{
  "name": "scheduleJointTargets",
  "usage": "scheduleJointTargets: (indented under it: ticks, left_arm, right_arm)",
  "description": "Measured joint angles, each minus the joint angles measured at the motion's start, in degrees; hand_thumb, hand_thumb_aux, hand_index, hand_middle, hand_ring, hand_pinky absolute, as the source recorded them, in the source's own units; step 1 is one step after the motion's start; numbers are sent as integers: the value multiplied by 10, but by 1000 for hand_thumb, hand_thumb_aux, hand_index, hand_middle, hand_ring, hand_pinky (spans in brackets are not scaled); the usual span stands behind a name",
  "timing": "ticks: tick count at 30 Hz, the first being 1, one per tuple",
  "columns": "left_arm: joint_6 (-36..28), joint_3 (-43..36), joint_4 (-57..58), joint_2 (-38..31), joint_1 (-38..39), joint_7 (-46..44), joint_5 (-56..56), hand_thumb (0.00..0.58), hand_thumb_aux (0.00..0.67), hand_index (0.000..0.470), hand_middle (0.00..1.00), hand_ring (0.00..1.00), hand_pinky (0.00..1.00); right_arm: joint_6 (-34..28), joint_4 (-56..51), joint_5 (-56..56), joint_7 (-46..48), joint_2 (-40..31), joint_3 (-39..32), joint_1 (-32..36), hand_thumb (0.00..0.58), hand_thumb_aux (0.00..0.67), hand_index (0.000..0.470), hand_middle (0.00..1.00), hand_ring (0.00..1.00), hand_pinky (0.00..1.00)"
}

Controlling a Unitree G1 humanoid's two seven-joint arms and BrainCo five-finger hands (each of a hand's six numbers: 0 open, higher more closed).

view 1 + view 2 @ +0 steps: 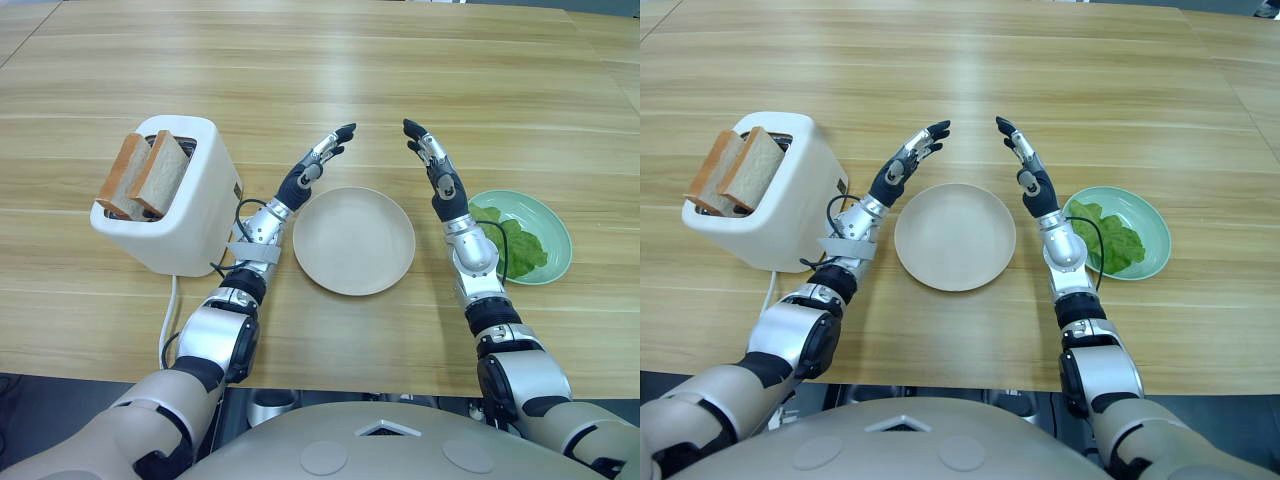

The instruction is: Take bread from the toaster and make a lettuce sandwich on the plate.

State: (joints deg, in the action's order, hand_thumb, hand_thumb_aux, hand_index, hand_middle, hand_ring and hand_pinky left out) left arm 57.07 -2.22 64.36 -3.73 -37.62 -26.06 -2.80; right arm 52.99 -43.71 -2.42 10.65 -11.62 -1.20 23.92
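Left hand [315, 165]: flat and empty, fingers stretched out, hovering above the table [420, 60]. Right hand [432, 160]: the same, fingers straight, nothing held. Between the two hands and just nearer the robot: the plate [353, 240], bare. To the outer side of the left hand, close by: the toaster [190, 215], with two bread slices [140, 175] standing on edge in the slots, upper halves sticking well out and leaning away from that hand. To the outer side of the right hand, a little nearer the robot: a green dish [558, 235] of lettuce [518, 248].

Nothing of the sandwich begun yet, judging by the bare plate. Probably first in line: the slice closest to the left hand.

Handling, as a guess: toast light, dry and fairly stiff, yet crumbly and easy to crush or snap. Best taken by the exposed upper part, pinched gently across the two broad faces, then drawn up along the slot rather than sideways, so as not to jam the slice or tip the toaster. Possibly warm. Lettuce soft, limp, perhaps damp and slippery; best pinched lightly at a leaf's edge, with care not to tear.
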Motion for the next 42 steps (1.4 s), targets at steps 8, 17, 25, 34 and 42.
scheduleJointTargets:
  ticks: [8,17,25,34,42]
  left_arm:
    - [-2,14,-14,9,1,-29,-15,0,0,0,0,0,0]
    - [-15,13,-115,28,51,-125,-76,0,0,0,0,0,0]
    - [-127,-66,-487,-11,162,-205,-220,0,0,0,0,0,0]
    - [-366,6,-692,-72,159,-185,-406,0,0,0,0,0,0]
    - [-298,97,-695,-125,174,-198,-334,0,0,0,0,0,0]
  right_arm:
    - [-2,10,22,18,6,1,0,0,0,0,0,0,0]
    - [-4,12,25,19,6,2,-1,0,0,0,0,0,0]
    - [-4,5,17,11,10,2,3,0,0,0,0,0,0]
    - [-3,-27,6,3,17,2,18,0,0,0,0,0,0]
    - [0,-46,2,-4,19,2,23,0,0,0,0,0,0]
